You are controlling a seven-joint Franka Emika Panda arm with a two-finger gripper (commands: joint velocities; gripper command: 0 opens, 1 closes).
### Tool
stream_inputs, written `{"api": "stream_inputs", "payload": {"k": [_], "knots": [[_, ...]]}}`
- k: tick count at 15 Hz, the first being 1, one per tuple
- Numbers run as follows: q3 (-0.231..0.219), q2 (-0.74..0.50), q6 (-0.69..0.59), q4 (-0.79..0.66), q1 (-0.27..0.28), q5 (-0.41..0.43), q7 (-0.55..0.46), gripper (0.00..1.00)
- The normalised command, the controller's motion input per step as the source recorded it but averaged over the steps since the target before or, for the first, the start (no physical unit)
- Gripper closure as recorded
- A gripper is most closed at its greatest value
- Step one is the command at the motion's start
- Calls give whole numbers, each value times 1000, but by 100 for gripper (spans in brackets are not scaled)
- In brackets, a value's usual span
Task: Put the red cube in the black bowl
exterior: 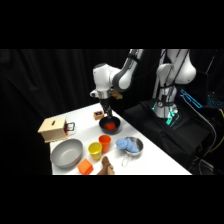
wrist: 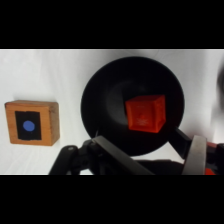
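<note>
The red cube (wrist: 145,113) lies inside the black bowl (wrist: 100,100), resting on its dark floor a little right of centre. In the side view the black bowl (exterior: 114,129) stands at the table's far middle with the red cube (exterior: 107,125) showing in it. My gripper (exterior: 106,114) hangs directly above the bowl. Seen from the wrist, the gripper (wrist: 150,155) is open, its fingers (wrist: 196,152) spread apart above the bowl's near rim, and nothing is held between them.
A small wooden block with a blue dot (wrist: 32,122) sits beside the bowl. Nearer the front are a wooden box (exterior: 52,129), a grey bowl (exterior: 66,152), a yellow cup (exterior: 95,149), an orange cup (exterior: 105,142), an orange block (exterior: 85,167) and a metal pot with blue contents (exterior: 130,145).
</note>
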Motion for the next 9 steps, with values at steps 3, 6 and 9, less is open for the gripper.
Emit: {"api": "stream_inputs", "payload": {"k": [3,6,9], "knots": [[-10,-327,-337,49,55,-138,150,0],[6,-266,-328,96,53,-125,160,0],[17,-163,-285,126,48,-93,153,0]]}}
